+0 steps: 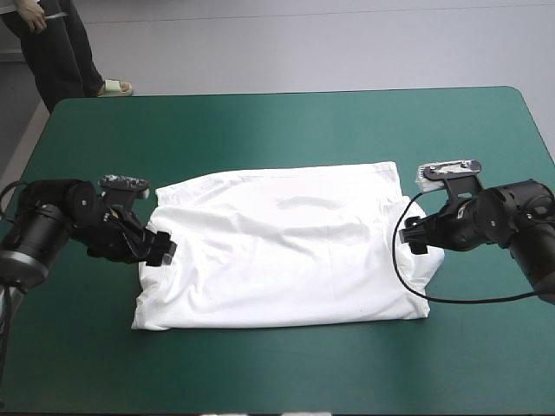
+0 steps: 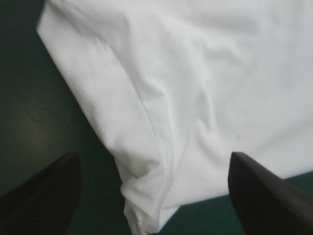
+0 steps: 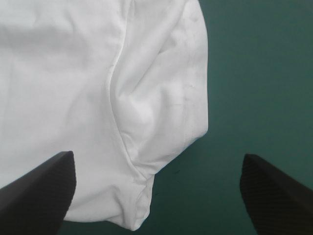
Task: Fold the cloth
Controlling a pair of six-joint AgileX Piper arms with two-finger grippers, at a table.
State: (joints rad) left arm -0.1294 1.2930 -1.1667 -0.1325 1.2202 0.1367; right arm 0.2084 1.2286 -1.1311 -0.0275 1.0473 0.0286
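Plain white T-shirt on teal-green cover; black claws.

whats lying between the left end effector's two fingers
The left end effector is open, and a rumpled side edge of the T-shirt lies in the gap, with bare teal-green cover beside it. The left wrist view shows this.

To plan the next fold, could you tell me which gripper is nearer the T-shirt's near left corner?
Left. The left gripper, open, is at the T-shirt's left edge, a little beyond that corner; the right gripper, also open, is at the opposite, right edge.
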